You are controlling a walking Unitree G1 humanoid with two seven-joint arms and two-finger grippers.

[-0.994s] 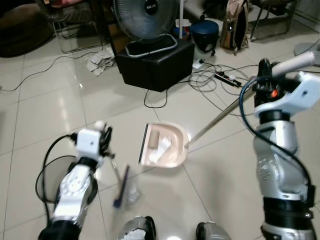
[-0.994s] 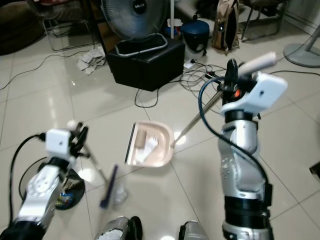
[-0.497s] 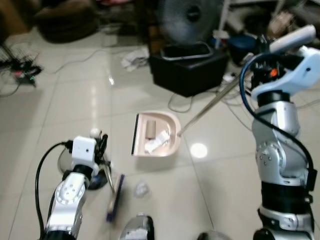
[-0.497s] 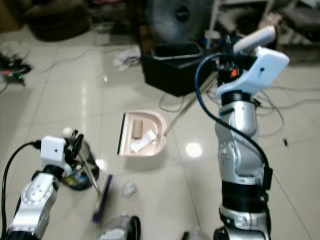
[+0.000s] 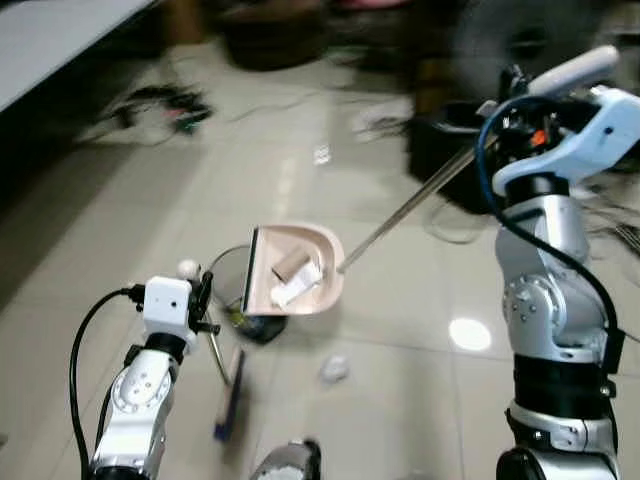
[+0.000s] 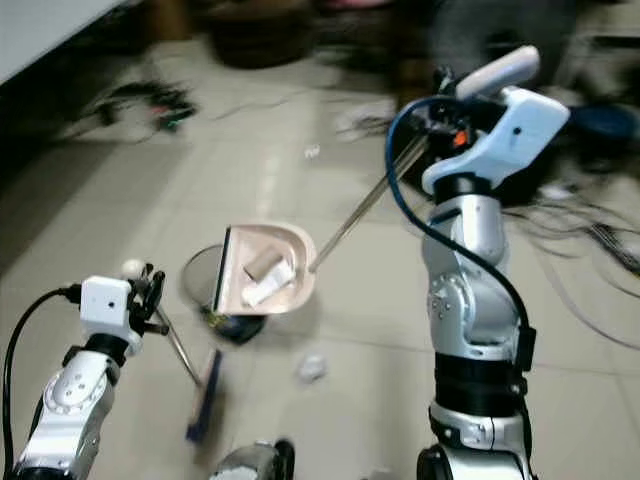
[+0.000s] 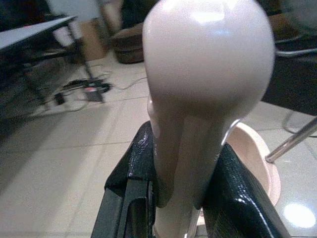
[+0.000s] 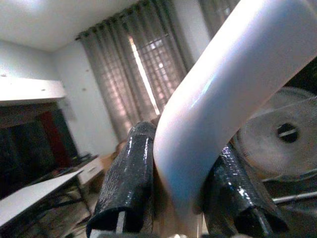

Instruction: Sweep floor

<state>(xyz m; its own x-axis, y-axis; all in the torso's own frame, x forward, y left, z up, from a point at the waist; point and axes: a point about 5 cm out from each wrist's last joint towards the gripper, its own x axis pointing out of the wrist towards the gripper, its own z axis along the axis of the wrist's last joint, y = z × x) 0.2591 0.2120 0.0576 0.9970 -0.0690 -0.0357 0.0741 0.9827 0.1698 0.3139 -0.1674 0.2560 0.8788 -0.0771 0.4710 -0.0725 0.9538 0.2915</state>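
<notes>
The left gripper [image 5: 200, 305], low in the left of the frame, is clamped on the pale rounded top of the broom handle [image 7: 208, 99]; its fingers [image 7: 138, 178] press both sides of the shaft. The broom [image 5: 228, 400] slants down from it, its dark blue head resting on the tiled floor [image 5: 400, 400] near the bottom edge, a grip that appears suited to short strokes toward the pan.

At centre, the pink dustpan [image 5: 295, 270] carries a cardboard tube and scraps of paper and hangs above a round dark bin [image 5: 235, 305], apparently positioned for emptying. A crumpled white scrap [image 5: 333, 371] lies unswept on the tiles just right of the bin.

The long metal dustpan handle [image 5: 410, 205] runs up to the upper right, where the right gripper [image 5: 515, 85] is closed around its white grip [image 8: 223, 99]. Holding it high keeps the pan raised and level. The surroundings are blurred.
</notes>
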